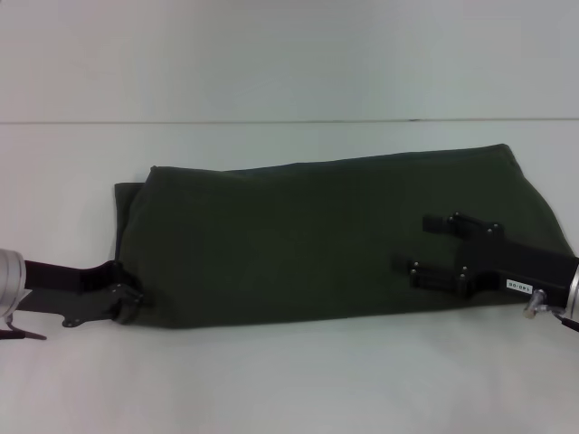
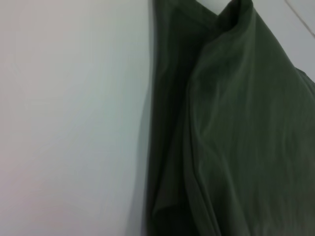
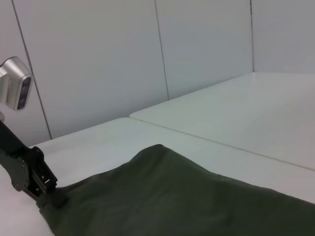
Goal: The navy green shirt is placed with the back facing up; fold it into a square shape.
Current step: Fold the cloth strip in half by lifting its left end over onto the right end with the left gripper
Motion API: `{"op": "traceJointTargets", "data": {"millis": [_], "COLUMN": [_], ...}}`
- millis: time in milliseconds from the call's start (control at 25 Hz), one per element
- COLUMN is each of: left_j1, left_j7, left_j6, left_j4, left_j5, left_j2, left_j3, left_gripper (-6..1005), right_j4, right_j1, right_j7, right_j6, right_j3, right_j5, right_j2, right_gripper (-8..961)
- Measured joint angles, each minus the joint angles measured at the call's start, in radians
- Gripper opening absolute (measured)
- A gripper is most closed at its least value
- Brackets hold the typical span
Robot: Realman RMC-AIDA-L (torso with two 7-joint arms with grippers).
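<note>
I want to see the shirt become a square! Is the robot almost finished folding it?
Not yet. The navy green shirt is already folded into a long band on the white table, sleeves tucked away. Now the left gripper is at its left end, and the open right gripper lies over the right part. Folding the band's ends together into a square is left.

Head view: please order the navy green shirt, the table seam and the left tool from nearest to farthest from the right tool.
1. navy green shirt: directly under the right tool.
2. table seam: beyond the shirt's far edge.
3. left tool: at the shirt's opposite end.
</note>
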Motion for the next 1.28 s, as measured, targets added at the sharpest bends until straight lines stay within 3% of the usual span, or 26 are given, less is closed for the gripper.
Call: {"op": "traceJointTargets", "data": {"millis": [200,440,880,1280], "left_j1": [-0.001,-0.005,-0.01,0.013], "left_j7": [-0.003,-0.01,-0.022,0.021], "left_j6": [-0.002,0.005,0.02,0.103], "left_j4": [-0.004,-0.005,0.011,0.071], "left_j5": [-0.001,0.0,0.036,0.151], "left_j2": [0.003,0.008,0.035,0.096], "left_j3": [-0.004,-0.014,-0.029,-0.253], "left_gripper": [206,17,17,16], "right_j4": [0.0,0.0,0.0,-0.002], "right_j1": [0.002,0.003,0.005,-0.006], "right_j7": [0.001,0.0,0.002,0.066], "right_j6": [0.0,0.003,0.004,0.005], "right_j3": [0.0,0.0,0.027,0.107], "right_j5": [0.004,0.015,0.017,0.017], "right_j2": [0.0,-0.001,-0.003,-0.017], "right_gripper": [917,916,917,917]}}
